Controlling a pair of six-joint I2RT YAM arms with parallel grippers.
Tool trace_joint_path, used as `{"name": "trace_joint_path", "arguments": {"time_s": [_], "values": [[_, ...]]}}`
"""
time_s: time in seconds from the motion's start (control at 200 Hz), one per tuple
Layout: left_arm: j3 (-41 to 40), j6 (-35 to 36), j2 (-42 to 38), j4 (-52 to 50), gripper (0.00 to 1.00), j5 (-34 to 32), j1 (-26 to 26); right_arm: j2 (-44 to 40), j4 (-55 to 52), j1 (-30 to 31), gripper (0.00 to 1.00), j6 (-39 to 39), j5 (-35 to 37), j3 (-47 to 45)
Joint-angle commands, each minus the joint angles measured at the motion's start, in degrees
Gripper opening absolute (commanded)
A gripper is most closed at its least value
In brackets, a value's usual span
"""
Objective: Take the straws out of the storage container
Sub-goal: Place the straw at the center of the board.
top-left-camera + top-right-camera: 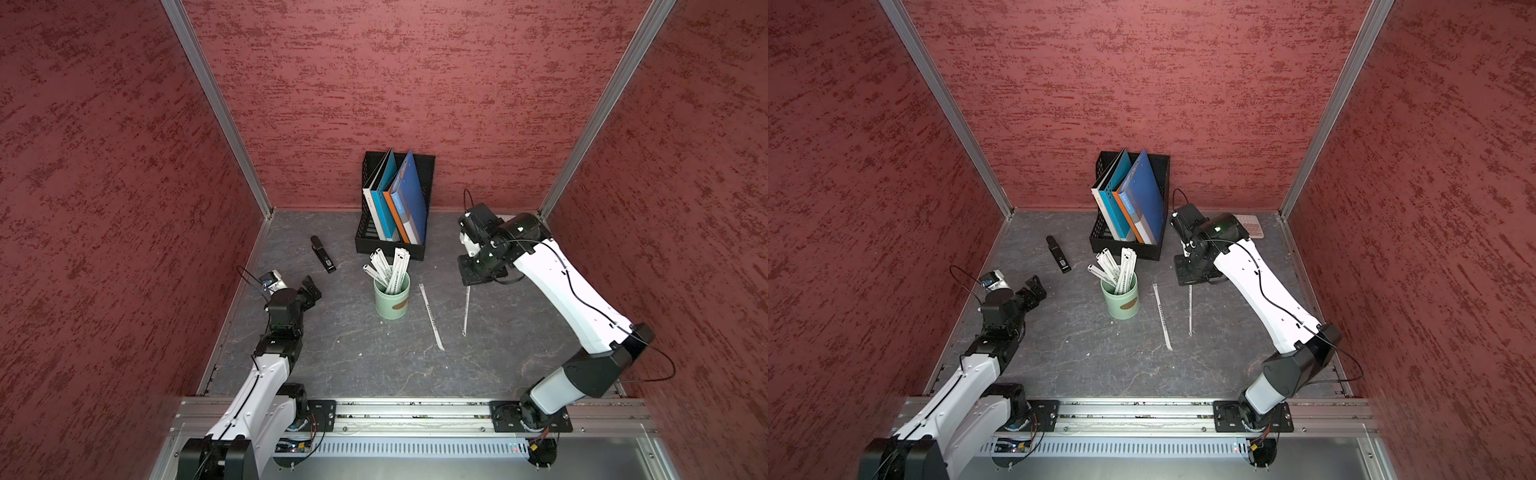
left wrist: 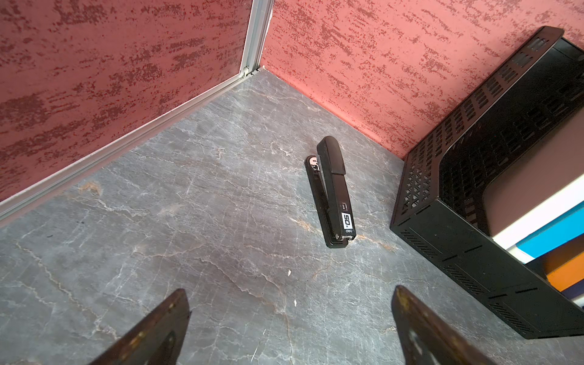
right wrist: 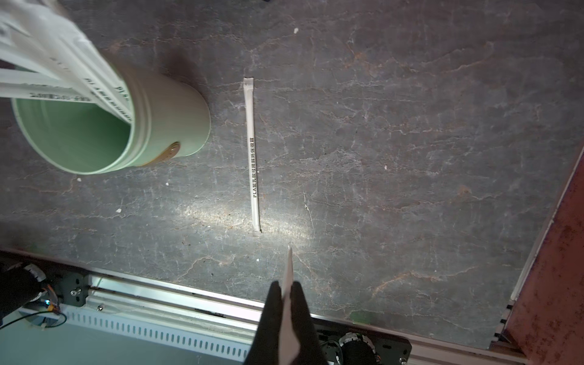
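Note:
The storage container, a mint-green cup [image 1: 392,301] [image 1: 1121,303] [image 3: 172,123], stands mid-table with several white-wrapped straws [image 1: 390,266] [image 1: 1116,266] [image 3: 60,69] leaning out of it. One straw [image 1: 431,318] [image 1: 1163,318] [image 3: 252,151] lies flat on the table to its right. My right gripper [image 1: 471,279] [image 1: 1190,280] [image 3: 287,286] is farther right, shut on another straw [image 1: 466,309] [image 1: 1190,309] [image 3: 289,268] that hangs toward the table. My left gripper [image 1: 309,286] [image 1: 1034,286] [image 2: 289,294] hovers left of the cup, open and empty.
A black stapler [image 1: 323,254] [image 2: 331,192] lies behind the left gripper. The black mesh file rack [image 1: 365,241] [image 2: 458,246] with blue folders stands right behind the cup. A pale keyboard [image 1: 1250,226] rests at the back right. The metal rail [image 1: 415,411] runs along the front.

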Motion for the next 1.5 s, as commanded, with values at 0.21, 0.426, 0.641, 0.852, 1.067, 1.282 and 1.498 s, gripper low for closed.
{"name": "trace_joint_path", "arguments": {"time_s": [0.21,0.426,0.641,0.852,1.067,1.282,1.498], "values": [[1.8,-0.1,0.5,-0.4,1.0,-0.5,0.2,8.6,7.6,-4.3,0.0,-3.7,-5.0,-5.9],[1.9,-0.2,0.6,-0.5,0.99,-0.5,0.2,14.0,10.4,-6.3,0.0,-5.7,-9.5,-4.2],[2.0,-0.1,0.8,-0.4,0.99,-0.5,0.2,20.7,10.6,-7.2,0.0,-7.6,-14.1,0.6],[2.0,-0.1,0.7,-0.5,1.0,-0.5,0.2,25.5,10.2,-7.4,0.01,-8.8,-14.8,3.6],[2.0,-0.1,0.8,-0.5,0.99,-0.4,0.2,27.5,12.0,-7.6,0.03,-8.7,-15.1,2.8],[2.0,-0.2,0.6,-0.5,0.99,-0.7,0.2,29.0,14.3,-7.9,0.06,-8.7,-15.8,1.8],[1.9,-0.3,0.5,-0.5,1.0,-0.7,0.3,31.2,15.9,-8.4,0.1,-8.6,-17.0,2.2]]}}
